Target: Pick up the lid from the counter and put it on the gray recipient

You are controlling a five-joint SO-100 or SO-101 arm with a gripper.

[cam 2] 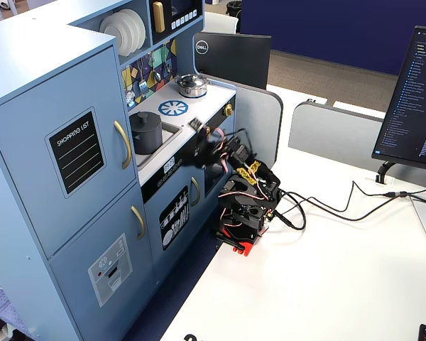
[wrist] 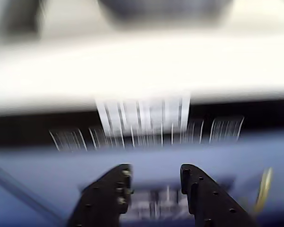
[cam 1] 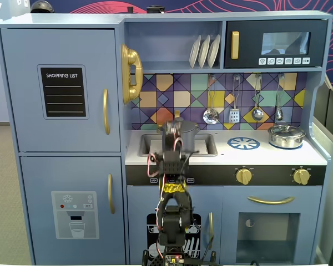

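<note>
The gray recipient (cam 1: 187,134) stands in the sink, partly behind my arm; in the other fixed view (cam 2: 146,133) it is at the counter's left. The lid (cam 2: 145,116) appears to lie flat on top of the pot, knob up. No lid shows on the counter. My gripper (wrist: 154,176) is open and empty, with only the kitchen's blue front between its black fingers. It is blurred by motion. It hangs at the counter's front edge, just short of the pot (cam 1: 169,132), and the same shows from the side (cam 2: 199,135). In the wrist view the pot (wrist: 165,9) is a dark blur at the top.
A shiny silver pot with its own lid (cam 1: 286,136) sits at the counter's right by a blue burner mark (cam 1: 243,143). Utensils (cam 1: 233,102) hang on the tiled wall behind. Gold knobs (cam 1: 243,176) stick out of the black front panel. A monitor (cam 2: 415,92) and cables lie on the white table.
</note>
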